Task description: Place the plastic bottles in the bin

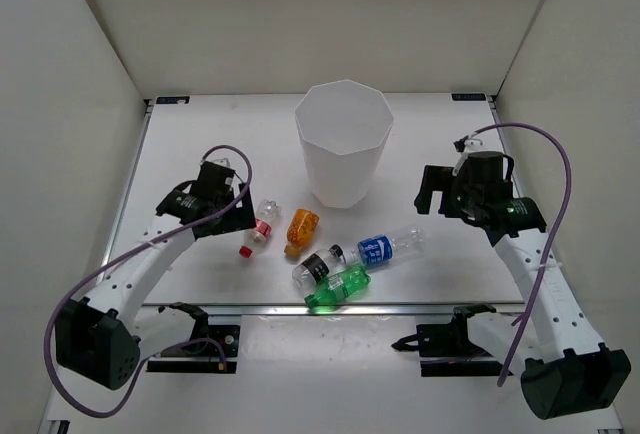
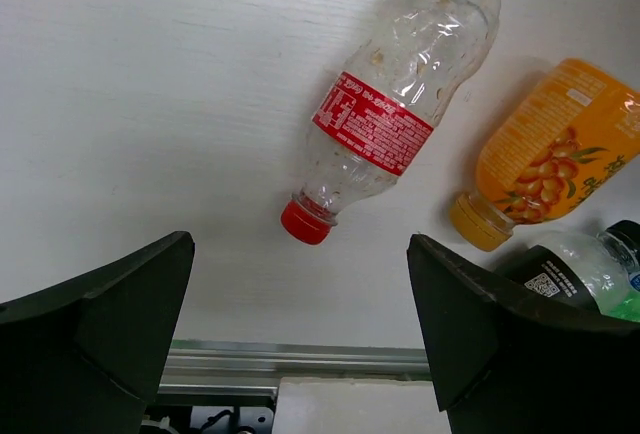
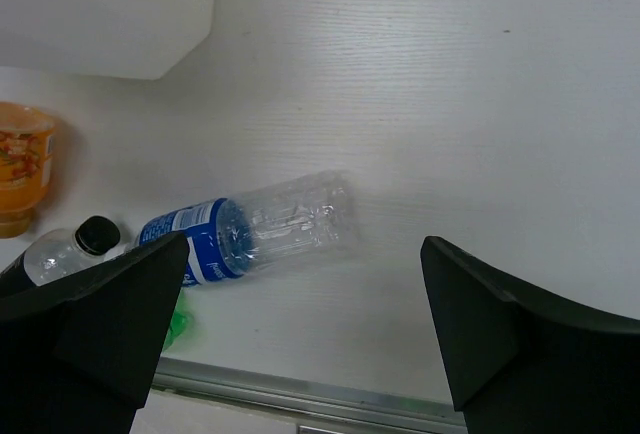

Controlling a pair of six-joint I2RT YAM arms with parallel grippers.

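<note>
All five bottles lie on the white table in front of the white bin (image 1: 343, 169). They are the clear red-capped bottle (image 1: 258, 229), the orange one (image 1: 301, 231), the clear black-labelled one (image 1: 317, 266), the clear blue-labelled one (image 1: 385, 248) and the green one (image 1: 338, 290). My left gripper (image 1: 222, 209) is open and empty, hovering just left of the red-capped bottle (image 2: 385, 124). In its wrist view the open left gripper (image 2: 300, 324) has the cap just ahead. My right gripper (image 1: 448, 196) is open and empty, right of the blue-labelled bottle (image 3: 250, 234).
White walls enclose the table on three sides. A metal rail (image 1: 330, 307) runs along the near edge, close to the green bottle. The orange bottle (image 2: 545, 159) and black-labelled bottle (image 2: 575, 269) lie right of the left gripper. The bin's base (image 3: 110, 9) shows in the right wrist view.
</note>
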